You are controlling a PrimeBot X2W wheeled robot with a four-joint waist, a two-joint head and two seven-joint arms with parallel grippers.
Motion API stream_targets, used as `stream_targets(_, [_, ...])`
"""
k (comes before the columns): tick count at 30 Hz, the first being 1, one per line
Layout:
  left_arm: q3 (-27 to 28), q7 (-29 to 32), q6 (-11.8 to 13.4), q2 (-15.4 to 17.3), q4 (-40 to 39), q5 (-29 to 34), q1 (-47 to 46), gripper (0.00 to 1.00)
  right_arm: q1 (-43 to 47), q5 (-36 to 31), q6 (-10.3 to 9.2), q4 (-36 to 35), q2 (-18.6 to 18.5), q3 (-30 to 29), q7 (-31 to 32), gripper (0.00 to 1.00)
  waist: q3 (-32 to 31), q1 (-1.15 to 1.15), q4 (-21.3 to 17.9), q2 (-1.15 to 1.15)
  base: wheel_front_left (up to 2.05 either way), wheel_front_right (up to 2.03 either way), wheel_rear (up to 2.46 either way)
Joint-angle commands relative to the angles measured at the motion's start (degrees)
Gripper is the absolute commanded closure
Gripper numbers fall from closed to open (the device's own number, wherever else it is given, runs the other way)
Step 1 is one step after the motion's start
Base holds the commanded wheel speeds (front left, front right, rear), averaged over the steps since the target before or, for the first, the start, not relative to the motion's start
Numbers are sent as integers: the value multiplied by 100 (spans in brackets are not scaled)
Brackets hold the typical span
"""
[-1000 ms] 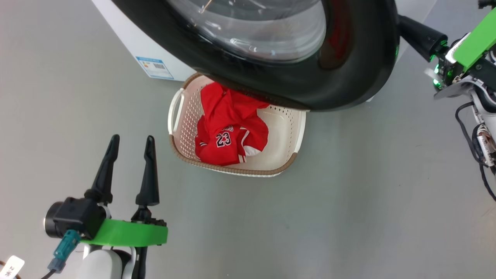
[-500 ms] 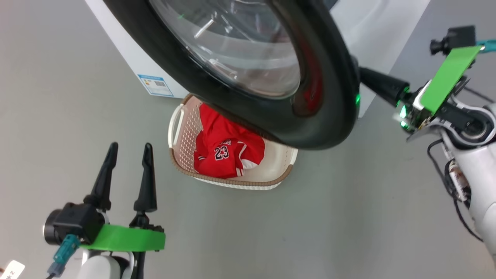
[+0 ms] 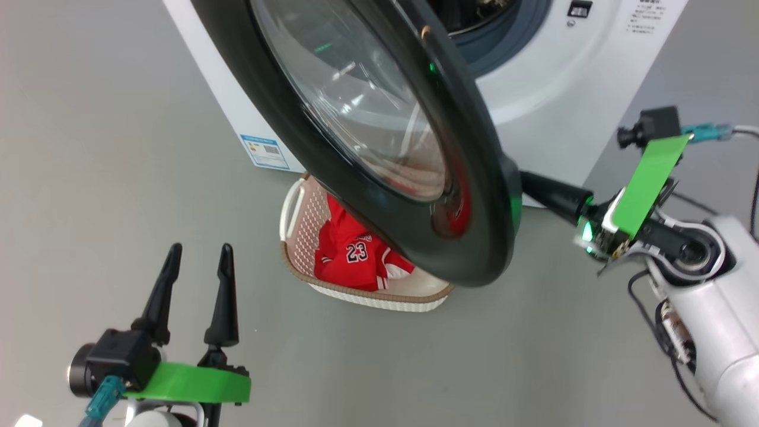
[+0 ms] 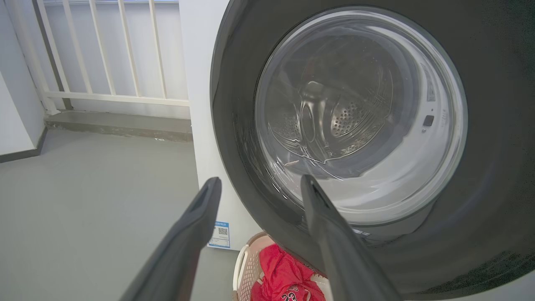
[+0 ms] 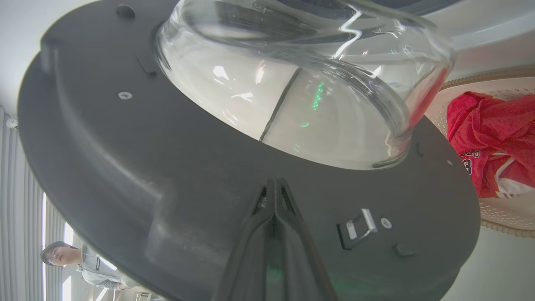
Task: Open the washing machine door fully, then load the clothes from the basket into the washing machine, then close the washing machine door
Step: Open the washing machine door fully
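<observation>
This is a bare indoor room set up as a laundry corner, closer to a test space than a home. A white front-loading washing machine point(image 3: 569, 89) stands alone on a plain grey floor point(image 3: 107, 148), with a basket point(image 3: 302, 231) of red clothes point(image 3: 350, 264) before it. At the upper left of the left wrist view, a white railing point(image 4: 108, 50) runs above a low grey step point(image 4: 117, 125). At the lower left of the right wrist view, a person point(image 5: 90, 267) looks on.

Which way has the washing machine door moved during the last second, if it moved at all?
Yes. The washing machine door has swung further open, toward the robot's left. Its free edge now reaches less far past the basket, and the washing machine front is uncovered beside it.
</observation>
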Motion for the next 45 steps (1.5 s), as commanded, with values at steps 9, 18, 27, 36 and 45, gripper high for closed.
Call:
stream_targets(9, [254,-31,-109,106,-52,98,126,0,646,-5,10,-539,333,63,142,100,-295,0,298,0,0,0,0])
stream_targets(18, [256,-31,-127,106,-18,111,197,0,937,-35,10,-720,563,118,291,100,-406,0,549,0,0,0,0])
stream_targets(27, [242,-31,-128,106,-16,109,227,0,1011,-115,10,-721,798,172,375,100,-459,0,699,0,0,0,0])
stream_targets(36, [243,-31,-126,106,-7,112,243,0,1055,-173,10,-682,940,158,456,100,-492,0,742,0,0,0,0])
stream_targets(45, [237,-31,-110,106,-17,93,248,0,1067,-224,10,-656,1018,108,508,100,-502,0,752,0,0,0,0])
